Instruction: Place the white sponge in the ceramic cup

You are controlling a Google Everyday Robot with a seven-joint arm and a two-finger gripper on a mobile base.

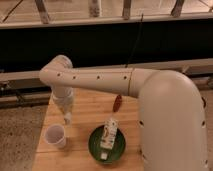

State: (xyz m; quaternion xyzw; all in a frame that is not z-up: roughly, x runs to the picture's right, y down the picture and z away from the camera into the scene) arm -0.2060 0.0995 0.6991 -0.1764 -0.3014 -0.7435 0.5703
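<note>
The ceramic cup [55,135] stands upright at the front left of the wooden table [85,112], plain white with a wide rim. My gripper [67,119] hangs straight down from the arm, just above and slightly right of the cup's rim. A tiny white lump, the white sponge [67,120], shows at its lower tip, held between the fingers above the table.
A green round plate [95,146] sits right of the cup, with a white carton with orange-red print [109,133] on it and a small pale bit [103,156] at its front. A reddish-brown object [117,102] lies further back. My bulky arm [170,115] covers the table's right side.
</note>
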